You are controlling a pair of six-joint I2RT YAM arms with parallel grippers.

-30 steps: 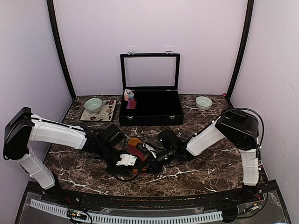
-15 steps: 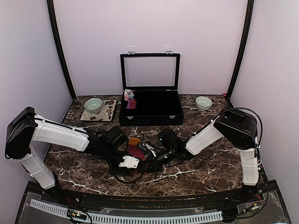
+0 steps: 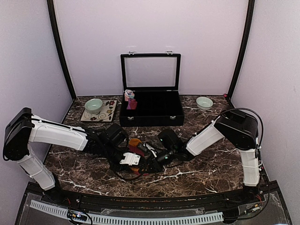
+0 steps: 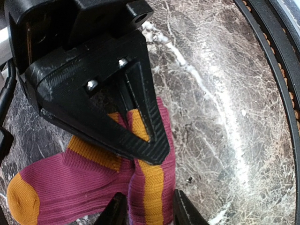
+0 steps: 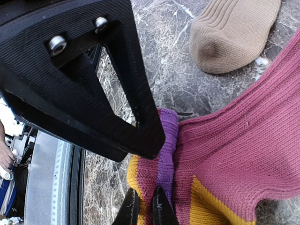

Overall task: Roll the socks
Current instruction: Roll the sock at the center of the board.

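The red-maroon sock [image 4: 84, 187] lies on the marble with its orange toe [image 4: 21, 204] at the left; in the top view it shows between the two wrists [image 3: 136, 145]. My left gripper [image 4: 149, 213] stands open, one finger on each side of the orange-striped cuff [image 4: 152, 187], which is not squeezed. My right gripper [image 5: 145, 211] is shut on the cuff's edge beside the purple band [image 5: 166, 159]. The two grippers meet over the sock, left gripper [image 3: 136, 161] and right gripper [image 3: 151, 160]. A tan sock [image 5: 234, 33] lies just beyond.
An open black compartment box [image 3: 161, 117] stands at the back centre with a pink and light-blue bundle [image 3: 129, 98] in its left end. A green bowl [image 3: 93, 105] sits on a floral tile at back left, another bowl [image 3: 204, 102] at back right. The table's black front rail [image 4: 276, 70] is close.
My left wrist has shifted slightly toward the back, and its jaws have widened a little. The right arm has stayed still, holding the cuff.
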